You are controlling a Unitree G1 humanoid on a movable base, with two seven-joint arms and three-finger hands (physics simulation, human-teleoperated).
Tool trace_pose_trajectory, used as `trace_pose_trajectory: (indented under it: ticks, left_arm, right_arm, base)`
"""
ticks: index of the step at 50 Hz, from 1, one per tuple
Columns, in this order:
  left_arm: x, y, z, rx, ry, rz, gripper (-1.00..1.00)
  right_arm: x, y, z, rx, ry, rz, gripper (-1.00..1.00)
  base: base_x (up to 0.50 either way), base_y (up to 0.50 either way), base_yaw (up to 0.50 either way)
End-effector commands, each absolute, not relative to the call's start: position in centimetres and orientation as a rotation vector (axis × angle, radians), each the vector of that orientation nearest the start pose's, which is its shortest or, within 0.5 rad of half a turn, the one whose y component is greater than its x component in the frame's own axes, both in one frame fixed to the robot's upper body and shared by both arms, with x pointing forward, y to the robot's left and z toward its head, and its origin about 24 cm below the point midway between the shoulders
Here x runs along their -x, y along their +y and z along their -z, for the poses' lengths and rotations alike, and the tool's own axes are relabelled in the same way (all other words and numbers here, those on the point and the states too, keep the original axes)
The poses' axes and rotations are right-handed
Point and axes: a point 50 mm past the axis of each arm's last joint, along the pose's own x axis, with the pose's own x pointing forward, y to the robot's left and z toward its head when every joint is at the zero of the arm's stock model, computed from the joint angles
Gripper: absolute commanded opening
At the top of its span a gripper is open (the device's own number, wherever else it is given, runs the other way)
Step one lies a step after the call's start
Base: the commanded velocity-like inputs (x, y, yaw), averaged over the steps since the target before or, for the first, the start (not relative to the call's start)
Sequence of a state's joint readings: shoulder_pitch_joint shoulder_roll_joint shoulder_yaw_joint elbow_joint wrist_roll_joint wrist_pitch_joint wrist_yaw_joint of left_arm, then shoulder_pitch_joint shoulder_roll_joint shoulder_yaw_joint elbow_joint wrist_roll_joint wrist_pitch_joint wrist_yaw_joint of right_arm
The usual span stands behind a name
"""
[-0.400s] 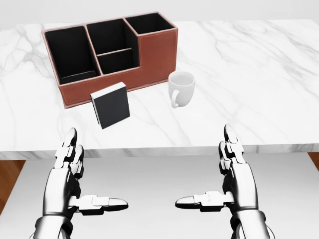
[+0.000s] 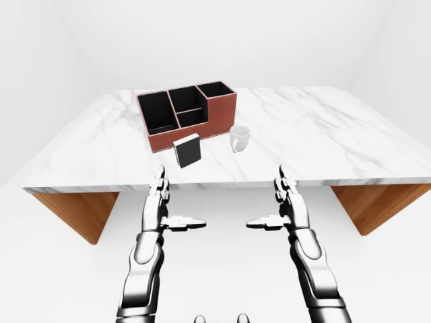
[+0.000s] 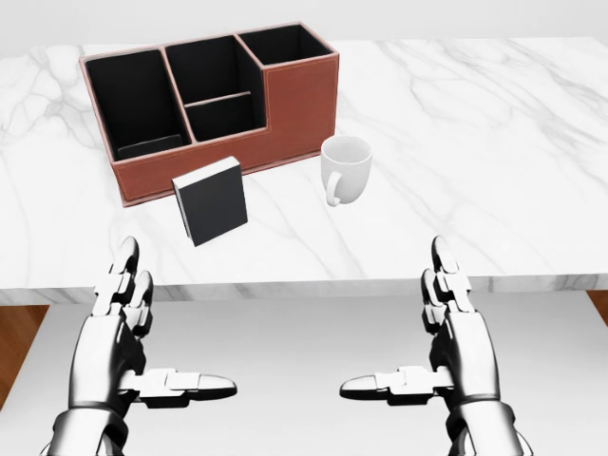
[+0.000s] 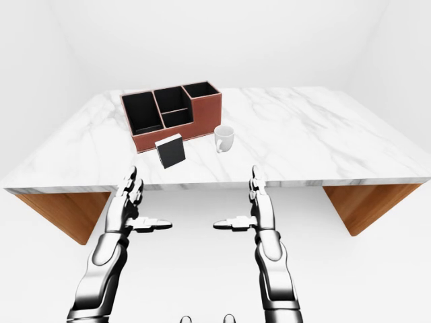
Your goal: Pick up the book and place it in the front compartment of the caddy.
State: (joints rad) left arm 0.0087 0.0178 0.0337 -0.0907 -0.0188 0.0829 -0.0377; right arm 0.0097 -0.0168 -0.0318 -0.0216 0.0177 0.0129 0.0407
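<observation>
Marble table (image 3: 494, 142) carries the black book (image 3: 210, 199), standing upright just beside the brown caddy (image 3: 294, 109), with a white mug (image 3: 344, 168) to its right in the head view. Left hand (image 3: 119, 328) and right hand (image 3: 456, 332) hang below the table edge, fingers spread, holding nothing. Step: approach, grasp not begun. Next move calls for reaching up to the book; which compartment counts as front is probably the low middle one.
</observation>
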Motion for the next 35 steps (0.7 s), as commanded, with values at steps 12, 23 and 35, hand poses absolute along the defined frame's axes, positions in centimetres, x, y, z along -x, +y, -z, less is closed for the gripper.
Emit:
trace_pose_trajectory:
  ticks: [12, 23, 35]
  left_arm:
    - [-24.5, 16.3, -9.7, -0.007, -0.188, 0.005, 1.0]
    - [-23.7, 16.5, -12.6, -0.009, -0.315, 0.01, 1.0]
    - [-23.4, 16.6, -13.5, -0.012, -0.357, 0.013, 1.0]
  right_arm:
    - [-24.5, -16.4, -7.5, 0.012, -0.092, 0.007, 1.0]
    - [-23.6, -16.5, -10.8, 0.022, -0.236, 0.011, 1.0]
    - [-23.3, -16.7, -11.8, 0.024, -0.282, 0.021, 1.0]
  base:
    - [0.0, 0.0, 0.0]
    - [0.0, 0.0, 0.0]
    - [0.0, 0.0, 0.0]
